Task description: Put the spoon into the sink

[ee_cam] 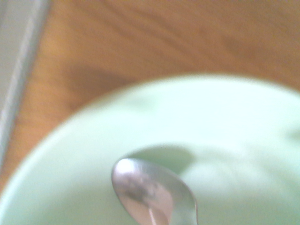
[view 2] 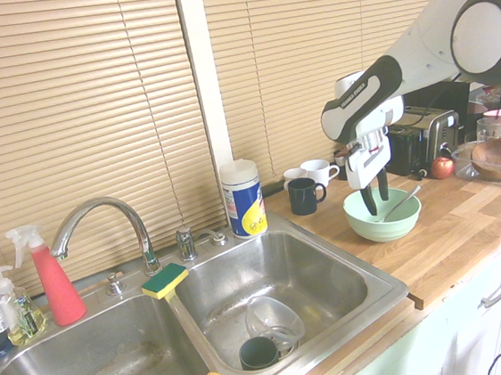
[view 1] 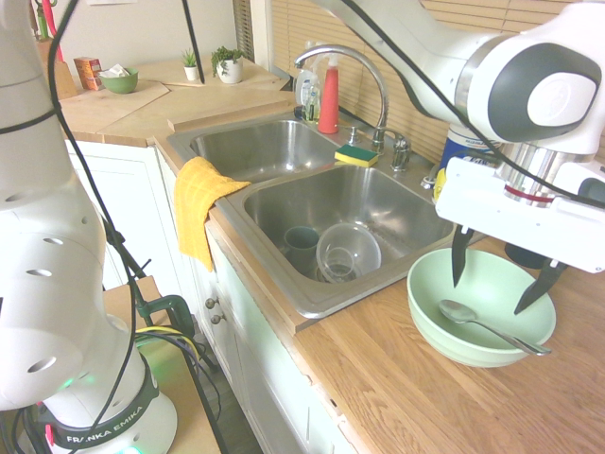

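— What does the arm [view 1: 529,85] look like?
— Glossy white rounded shells, grey joint caps, black cables alongside.
— And the claw [view 1: 501,282]?
— White block, two slim black tapered fingers [view 1: 459,255].

A pale green bowl [view 1: 477,317] sits on the wooden countertop [view 1: 397,388]. A yellow cloth [view 1: 200,208] drapes over the counter edge. A red spray bottle [view 2: 54,280], a yellow-green sponge [view 2: 164,281], and a dark mug [view 2: 305,196] stand near the blinds [view 2: 72,108].
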Robot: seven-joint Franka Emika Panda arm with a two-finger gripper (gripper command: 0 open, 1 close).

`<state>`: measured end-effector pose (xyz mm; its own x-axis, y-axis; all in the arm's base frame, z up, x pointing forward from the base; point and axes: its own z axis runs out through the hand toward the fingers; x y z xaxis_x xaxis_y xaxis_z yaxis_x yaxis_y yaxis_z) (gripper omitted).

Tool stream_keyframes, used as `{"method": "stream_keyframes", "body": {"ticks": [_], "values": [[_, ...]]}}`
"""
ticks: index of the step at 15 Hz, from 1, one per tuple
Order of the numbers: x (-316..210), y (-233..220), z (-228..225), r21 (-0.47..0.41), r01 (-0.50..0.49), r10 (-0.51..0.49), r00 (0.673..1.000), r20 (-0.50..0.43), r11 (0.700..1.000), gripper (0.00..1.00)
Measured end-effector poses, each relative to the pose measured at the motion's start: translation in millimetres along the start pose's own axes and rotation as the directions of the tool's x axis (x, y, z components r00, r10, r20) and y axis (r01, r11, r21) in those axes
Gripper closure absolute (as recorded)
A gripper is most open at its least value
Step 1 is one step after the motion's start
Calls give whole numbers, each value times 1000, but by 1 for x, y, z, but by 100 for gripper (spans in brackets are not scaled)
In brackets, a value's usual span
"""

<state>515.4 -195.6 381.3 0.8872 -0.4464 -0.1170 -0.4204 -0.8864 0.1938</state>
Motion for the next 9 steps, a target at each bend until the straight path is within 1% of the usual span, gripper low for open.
{"method": "stream_keyframes", "body": {"ticks": [4, 7, 8, 9], "values": [[8, 0, 4, -92, 59, -59, 998, 3, 994, 0], [9, -4, 11, -122, 79, -77, 997, 21, 989, 0], [9, -4, 14, -123, 80, -78, 997, 27, 989, 100], [10, -4, 16, -125, 81, -77, 997, 31, 989, 100]]}}
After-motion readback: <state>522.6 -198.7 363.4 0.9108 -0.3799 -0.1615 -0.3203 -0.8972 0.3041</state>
